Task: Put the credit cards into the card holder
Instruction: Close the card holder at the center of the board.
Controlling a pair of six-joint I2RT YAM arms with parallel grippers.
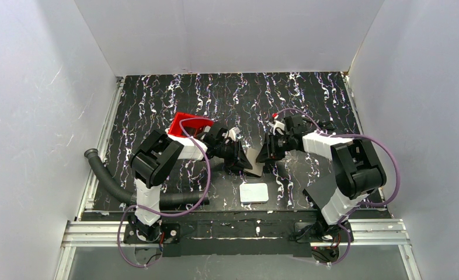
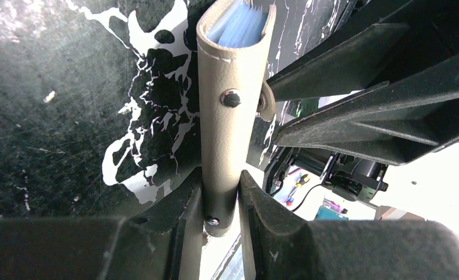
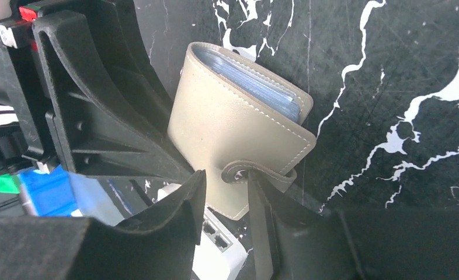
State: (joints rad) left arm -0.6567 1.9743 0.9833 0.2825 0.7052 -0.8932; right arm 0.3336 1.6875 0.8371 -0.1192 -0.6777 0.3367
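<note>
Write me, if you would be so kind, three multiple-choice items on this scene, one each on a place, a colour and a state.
1. Where does the white slab lie?
A. in a red tray
B. on the table, near its front edge
C. against the back wall

2. What colour are the cards showing at the open end of the card holder?
A. pale blue
B. red
C. green

3. How is the left tool?
A. open over the table
B. holding the slab
C. shut on the card holder

Key:
1 B, the top view shows it lying flat there.
2 A, both wrist views show pale blue edges.
3 C, it pinches the holder's edge.
</note>
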